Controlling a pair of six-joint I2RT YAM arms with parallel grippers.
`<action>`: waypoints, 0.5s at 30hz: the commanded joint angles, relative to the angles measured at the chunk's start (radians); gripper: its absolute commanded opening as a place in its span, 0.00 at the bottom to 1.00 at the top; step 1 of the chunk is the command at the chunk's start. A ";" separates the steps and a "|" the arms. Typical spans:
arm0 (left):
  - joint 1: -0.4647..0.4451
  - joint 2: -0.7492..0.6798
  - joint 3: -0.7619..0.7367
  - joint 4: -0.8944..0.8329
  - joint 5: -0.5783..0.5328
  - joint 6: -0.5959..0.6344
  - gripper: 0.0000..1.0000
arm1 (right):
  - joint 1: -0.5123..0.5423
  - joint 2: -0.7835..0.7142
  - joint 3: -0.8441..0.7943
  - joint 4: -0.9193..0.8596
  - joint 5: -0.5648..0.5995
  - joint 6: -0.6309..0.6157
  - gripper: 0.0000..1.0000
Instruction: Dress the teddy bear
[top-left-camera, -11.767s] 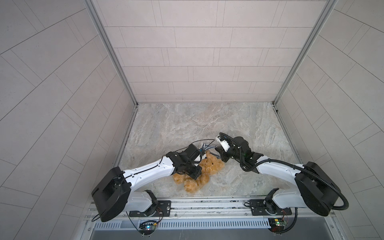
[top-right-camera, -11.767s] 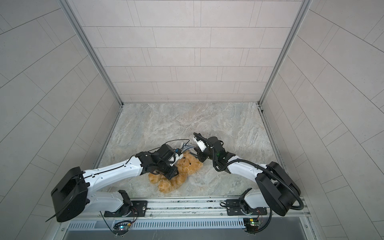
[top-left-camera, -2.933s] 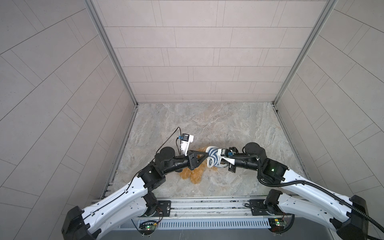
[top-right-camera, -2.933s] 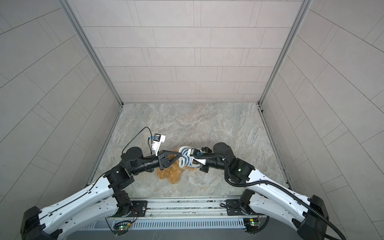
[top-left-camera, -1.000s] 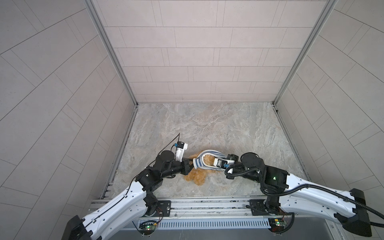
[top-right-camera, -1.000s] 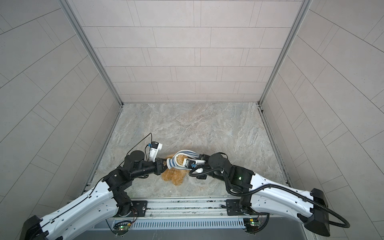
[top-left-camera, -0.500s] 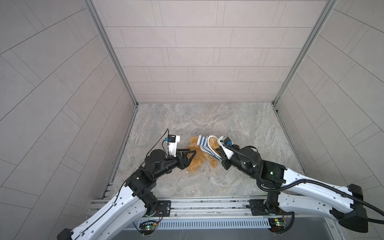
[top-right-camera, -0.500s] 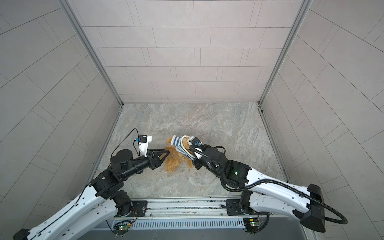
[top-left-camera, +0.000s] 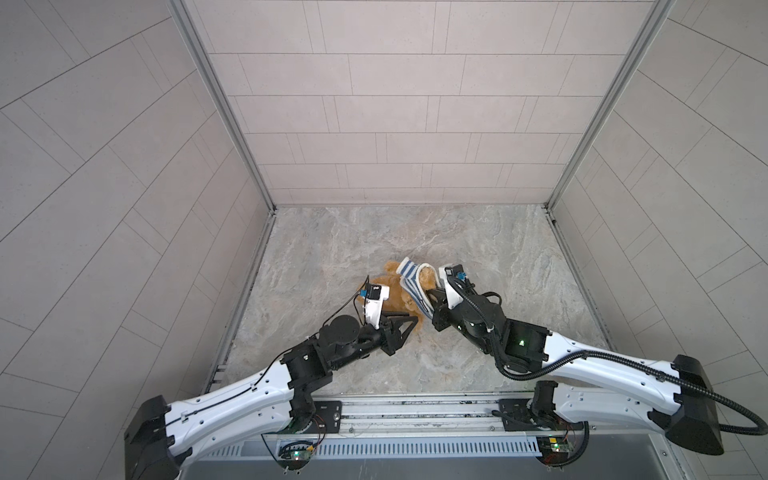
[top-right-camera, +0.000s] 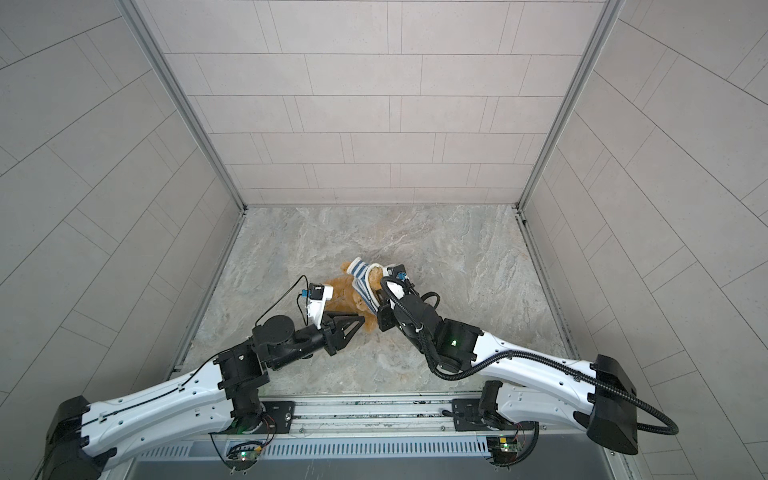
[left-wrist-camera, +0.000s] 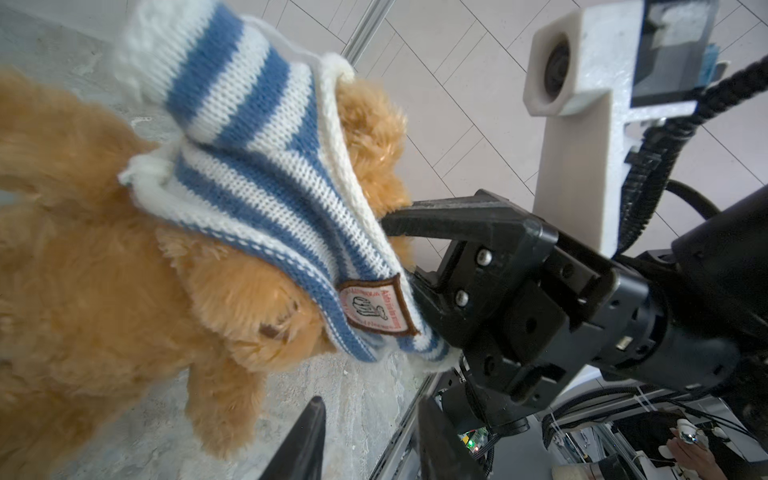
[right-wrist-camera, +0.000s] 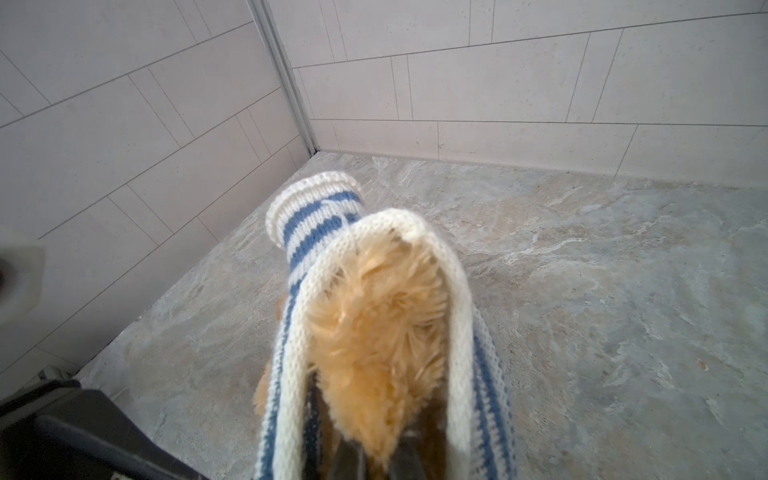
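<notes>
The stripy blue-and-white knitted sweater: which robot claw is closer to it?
Right. The right gripper is shut on fur in the opening of the blue-and-white striped knitted sweater, by its badge; the left gripper hangs open beside the golden-brown plush teddy bear, off the sweater.

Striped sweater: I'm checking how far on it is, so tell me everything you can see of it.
The striped sweater is a blue-and-white knit with cream edging, one sleeve sticking out and a brown-rimmed badge near the hem. It sits bunched over the head of the teddy bear, fur showing through an opening, the body bare. The right gripper pinches the fur in that opening.
</notes>
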 joint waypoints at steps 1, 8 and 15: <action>-0.029 0.051 -0.022 0.167 -0.083 -0.012 0.39 | 0.005 -0.016 -0.005 0.149 0.063 0.090 0.00; -0.036 0.142 -0.023 0.242 -0.142 -0.035 0.32 | 0.014 -0.013 -0.019 0.188 0.063 0.126 0.00; -0.036 0.187 -0.006 0.267 -0.151 -0.034 0.35 | 0.022 -0.003 -0.022 0.201 0.069 0.137 0.00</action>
